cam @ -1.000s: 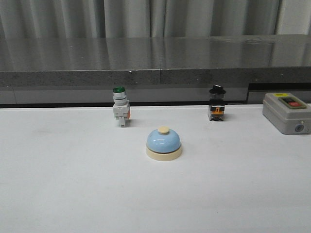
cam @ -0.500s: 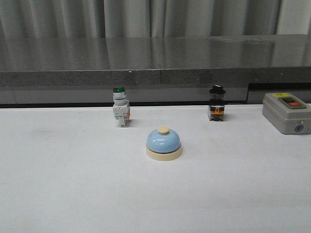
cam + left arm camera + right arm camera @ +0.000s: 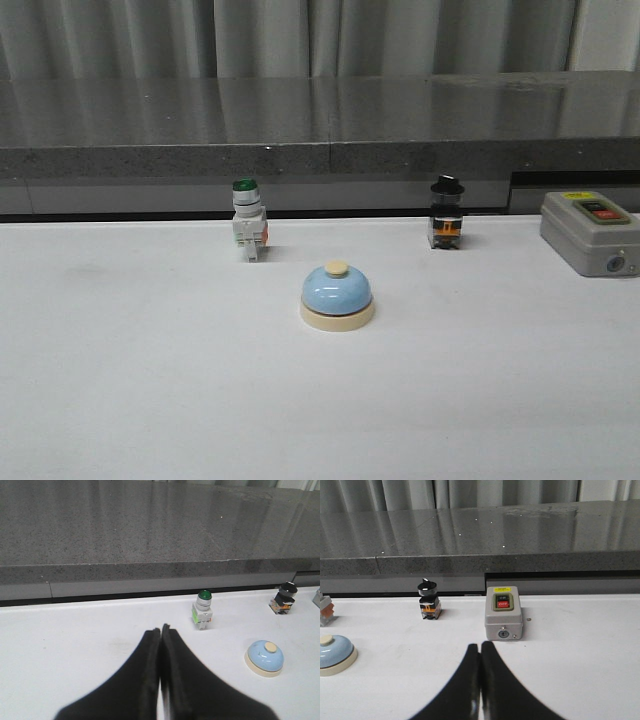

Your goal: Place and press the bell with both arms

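The light-blue bell (image 3: 337,296) with its cream base and knob stands upright on the white table, near the middle. It also shows in the left wrist view as the bell (image 3: 264,657) and at the edge of the right wrist view as the bell (image 3: 333,653). My left gripper (image 3: 160,629) is shut with nothing in it, well short of the bell and apart from it. My right gripper (image 3: 479,645) is shut and empty too, with the bell far off to its side. Neither arm shows in the front view.
A green-capped white push-button (image 3: 248,231) stands behind the bell to the left, a black-capped switch (image 3: 446,214) to the right. A grey button box (image 3: 588,231) sits at the right edge, just ahead of my right gripper. A dark grey ledge (image 3: 320,125) bounds the table's back.
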Robot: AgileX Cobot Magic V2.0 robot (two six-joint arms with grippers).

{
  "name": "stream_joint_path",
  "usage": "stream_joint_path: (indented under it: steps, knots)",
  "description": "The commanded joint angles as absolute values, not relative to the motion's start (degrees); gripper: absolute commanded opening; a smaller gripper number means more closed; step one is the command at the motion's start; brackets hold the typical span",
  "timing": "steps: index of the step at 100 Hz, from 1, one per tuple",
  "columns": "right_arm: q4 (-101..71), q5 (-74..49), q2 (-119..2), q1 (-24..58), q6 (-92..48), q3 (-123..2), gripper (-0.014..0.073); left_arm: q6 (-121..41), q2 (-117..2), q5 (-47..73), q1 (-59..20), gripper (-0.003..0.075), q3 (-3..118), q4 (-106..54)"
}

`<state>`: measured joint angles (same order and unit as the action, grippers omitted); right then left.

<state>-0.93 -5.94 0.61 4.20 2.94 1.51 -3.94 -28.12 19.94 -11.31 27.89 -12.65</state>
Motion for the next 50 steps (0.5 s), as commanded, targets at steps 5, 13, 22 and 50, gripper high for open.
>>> stream_joint_path:
  steps: [5, 13, 22, 50]
  knots:
    - [-0.46, -1.07, 1.49, 3.70, 2.75, 0.66, -0.0060, -3.90, -28.20, 15.83, -11.24, -0.0020, 29.44, -13.34]
    - [-0.46, -1.07, 1.49, 3.70, 2.75, 0.66, -0.0060, -3.90, -28.20, 15.83, -11.24, -0.0020, 29.44, -13.34]
    - [-0.46, -1.07, 1.49, 3.70, 2.75, 0.66, -0.0060, -3.90, -28.20, 13.45, -11.24, -0.0020, 29.44, -10.12]
    - [-0.46, -1.07, 1.49, 3.70, 2.75, 0.66, -0.0060, -3.90, -24.42, 2.87, -11.24, -0.0020, 24.12, -4.20]
